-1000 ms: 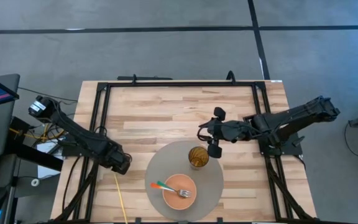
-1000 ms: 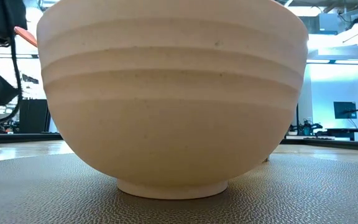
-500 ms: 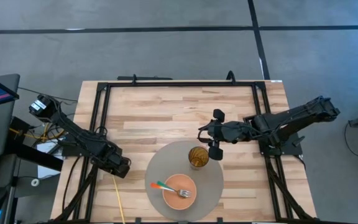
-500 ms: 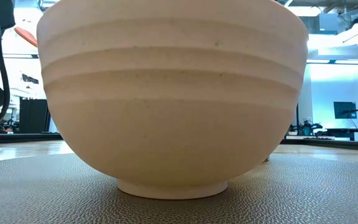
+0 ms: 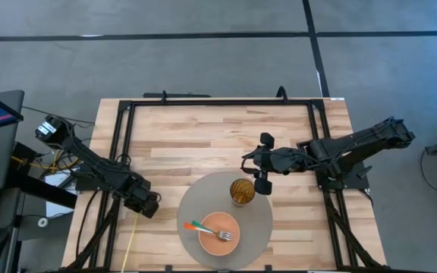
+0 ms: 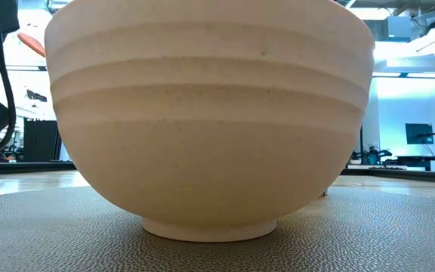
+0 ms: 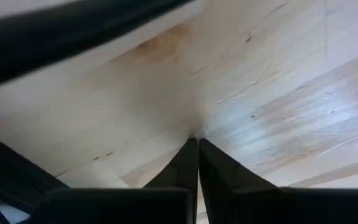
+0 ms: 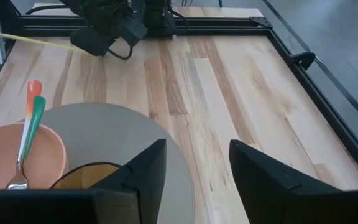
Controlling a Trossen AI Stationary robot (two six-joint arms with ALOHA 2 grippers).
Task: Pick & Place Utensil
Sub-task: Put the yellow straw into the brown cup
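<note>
Sliding a little further toward the near-left corner of the surface [image 5: 203, 129]: left end effector [image 5: 149, 206], fingers [image 7: 185, 168] pressed together on nothing, tips resting close to bare wood. Staying put over the same interval: right end effector [image 5: 258, 161], hovering just beyond the far edge of the round grey mat [image 5: 258, 227], fingers [image 8: 145, 165] partly open and gripping nothing

Lying well clear of both end effectors: two utensils, one with a green handle and one with an orange handle, tines inside the orange bowl [image 5: 218, 231], handles sticking out over the rim toward the left end effector's side. Standing between bowl and right end effector: amber cup [image 5: 241, 190], partly behind the left finger in the right wrist view

Judging by this layout, still sitting in the approach step, with no grasp begun. Calling next, probably, for the right end effector reaching past the cup, dropping onto the fork handle and closing there, then lifting without tipping the bowl or knocking the cup; destination not being evident from these views
</note>
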